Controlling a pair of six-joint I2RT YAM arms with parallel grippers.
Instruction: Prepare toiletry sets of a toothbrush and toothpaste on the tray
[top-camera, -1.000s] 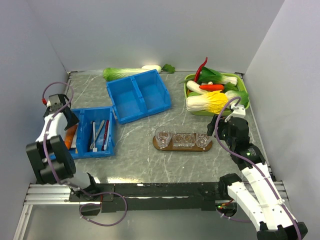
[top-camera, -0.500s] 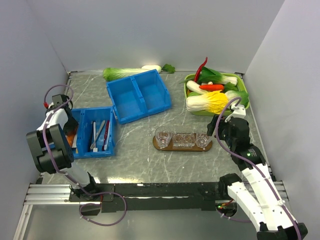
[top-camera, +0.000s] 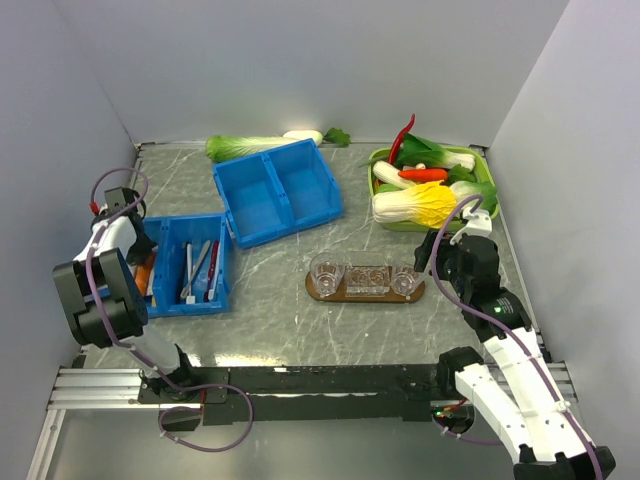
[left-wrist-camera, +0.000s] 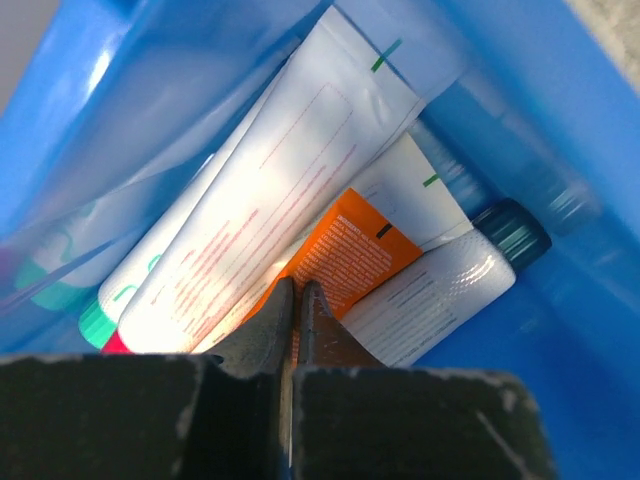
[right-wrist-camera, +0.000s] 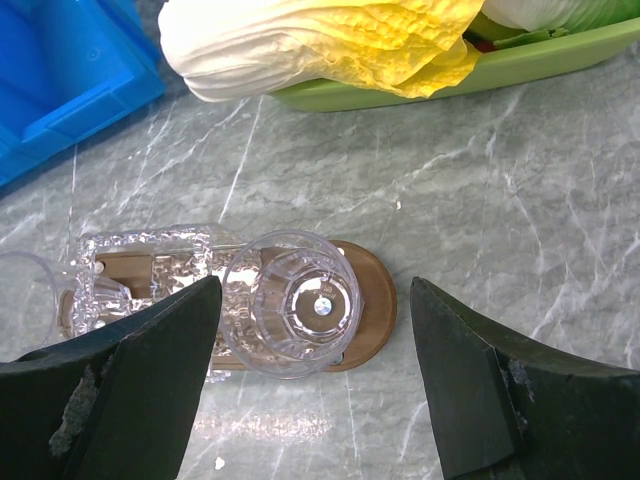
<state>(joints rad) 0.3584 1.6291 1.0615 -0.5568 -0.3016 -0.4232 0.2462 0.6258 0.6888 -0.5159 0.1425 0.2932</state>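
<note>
Small white plastic tubes with coloured ends (left-wrist-camera: 270, 190): heaped in the left compartment of the near blue plastic two-compartment bin (top-camera: 186, 219), at the left of the tabletop (top-camera: 300, 330). Long axes roughly parallel, apparently near to far along the compartment. Orange-ended tube (left-wrist-camera: 345, 250) in the middle of the heap, dark-capped tube (left-wrist-camera: 450, 285) beside it.

Left gripper (left-wrist-camera: 293, 292): down inside that compartment, fingers (left-wrist-camera: 265, 330) pressed together to a sliver, tips at or just above the orange-ended tube. Nothing visibly pinched. Judged to need spreading across a tube's width, crosswise to its long axis, before any lift.

Slim long-handled brushes (top-camera: 198, 268): right compartment of the same bin, handles near to far, near the left gripper, well apart from the right.

Flat dark-brown wooden oblong tray (top-camera: 316, 292): mid-tabletop, long axis left to right, carrying two clear plastic cups (top-camera: 325, 271) with a clear rectangular dish between them.

Right gripper (right-wrist-camera: 315, 300): above the tray's right end, fingers spread wide either side of the right-hand cup (right-wrist-camera: 290, 310), not touching it.

Nearer arm for tubes and brushes: left.
</note>
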